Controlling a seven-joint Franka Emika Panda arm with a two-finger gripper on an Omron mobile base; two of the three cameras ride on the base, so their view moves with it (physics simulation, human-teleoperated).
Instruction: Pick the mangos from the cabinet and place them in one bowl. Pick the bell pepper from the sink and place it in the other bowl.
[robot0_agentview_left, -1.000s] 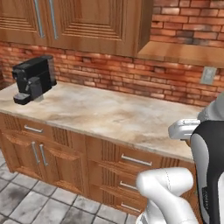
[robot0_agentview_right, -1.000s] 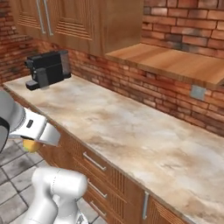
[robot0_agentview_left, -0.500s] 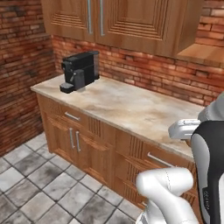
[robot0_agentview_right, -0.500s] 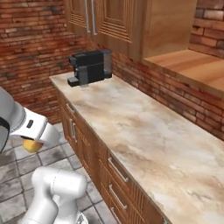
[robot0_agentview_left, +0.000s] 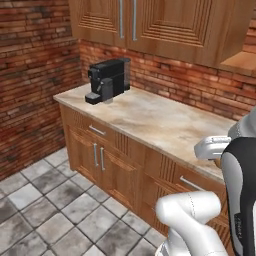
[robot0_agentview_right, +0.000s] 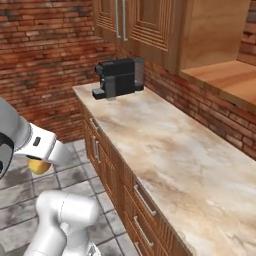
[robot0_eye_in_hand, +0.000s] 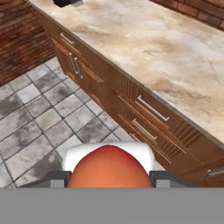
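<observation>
Mango (robot0_eye_in_hand: 108, 168) gripped between the fingers (robot0_eye_in_hand: 59, 178)
The orange-red fruit sits clamped low beside the robot, over the grey tiled floor (robot0_agentview_left: 45, 210); the marble table (robot0_agentview_right: 170, 145) on the right carries a black coffee machine (robot0_agentview_left: 109, 80) at its far end

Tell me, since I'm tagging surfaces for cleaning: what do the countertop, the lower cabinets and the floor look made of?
The beige veined countertop looks like polished marble or a laminate copy: cloudy mottling, soft sheen. The brown lower cabinets look like varnished wood, with visible grain and metal bar handles. The grey tiled floor looks like matte stone tile with dark grout lines.
</observation>
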